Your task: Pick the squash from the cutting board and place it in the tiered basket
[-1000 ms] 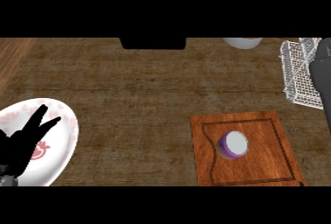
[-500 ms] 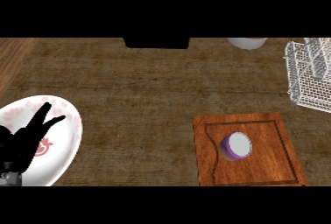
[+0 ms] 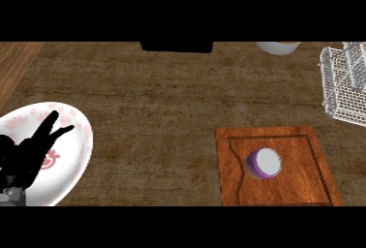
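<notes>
Squash (image 3: 263,162) on the cutting board (image 3: 300,189), near its middle, inside the routed groove. A small round thing, purple round the edge, pale grey on the face turned upward. Touched by no hand. Same place on the board as a second ago and half a second ago, only a trace lower in the view.

Cutting board of reddish wood on the brown counter (image 3: 157,97), at the lower right of the head view, where it was before.

Tiered basket (image 3: 342,92) at the upper right edge, white wire, cut off by the frame, well apart from the board. Shifted a little toward the right edge since a second ago, with slightly less of it showing. White vessel (image 3: 277,47) at the counter's far side likewise nudged a little rightward. Black block (image 3: 176,47) beside it, at top centre, hardly moved.

Left hand (image 3: 25,154) at the lower left, over a white plate (image 3: 75,138) with a pink pattern. Fingers straight and spread, pointing up and to the right, holding nothing. Touching the plate or above it: cannot tell. Hardly changed from the earlier frames, fingertips a shade higher and further right. Well apart from the squash, a wide stretch of counter between.

Right hand out of view.
</notes>
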Robot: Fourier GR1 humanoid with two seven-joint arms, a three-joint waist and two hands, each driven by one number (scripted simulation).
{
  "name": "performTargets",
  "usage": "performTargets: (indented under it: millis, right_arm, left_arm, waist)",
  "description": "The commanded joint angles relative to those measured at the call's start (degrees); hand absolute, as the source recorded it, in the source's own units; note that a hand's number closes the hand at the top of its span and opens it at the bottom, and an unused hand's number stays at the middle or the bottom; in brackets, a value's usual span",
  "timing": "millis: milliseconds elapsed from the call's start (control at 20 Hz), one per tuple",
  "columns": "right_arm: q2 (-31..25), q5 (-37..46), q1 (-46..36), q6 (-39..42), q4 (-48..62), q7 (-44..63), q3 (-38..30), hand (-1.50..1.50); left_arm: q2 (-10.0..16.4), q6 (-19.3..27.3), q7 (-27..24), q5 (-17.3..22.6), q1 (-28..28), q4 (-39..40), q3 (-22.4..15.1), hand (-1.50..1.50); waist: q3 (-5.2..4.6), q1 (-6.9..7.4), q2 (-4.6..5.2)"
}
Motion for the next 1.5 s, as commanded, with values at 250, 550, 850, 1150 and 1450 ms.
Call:
performTargets:
  millis: [250, 550, 850, 1150, 1450]
  right_arm:
    - [-5.82, 6.86, -8.18, 2.59, 11.79, -10.92, 3.37, 1.50]
    - [-5.94, 10.41, -8.11, 1.05, 17.56, -14.42, 5.09, 1.50]
    - [-5.25, 10.67, -11.84, 12.75, 25.11, -7.61, 4.41, 1.50]
    - [-5.25, 10.24, -10.61, 15.73, 29.33, 1.57, 3.27, -1.50]
    - [-7.56, 4.93, -10.30, 12.05, 27.60, -2.18, -2.20, -1.50]
  left_arm:
    - [-1.20, 0.78, 0.16, -1.95, -1.08, 3.93, -0.35, 0.00]
    - [-3.47, 2.36, 0.29, -2.92, -1.62, 3.99, -1.35, 0.00]
    - [-0.52, -1.42, 1.17, -0.92, -0.27, 1.36, -0.05, 0.00]
    - [-1.29, -1.73, 1.07, -0.64, 0.29, 1.02, -0.11, 0.00]
    - [-2.80, -0.64, -2.81, -2.48, 1.81, 3.01, -0.28, 0.00]
  waist:
    - [-0.39, 0.08, 0.28]
    - [-0.36, -0.15, 0.41]
    - [-0.38, 0.83, 0.38]
    - [-0.32, 0.75, 0.44]
    - [-0.28, 0.55, 0.52]
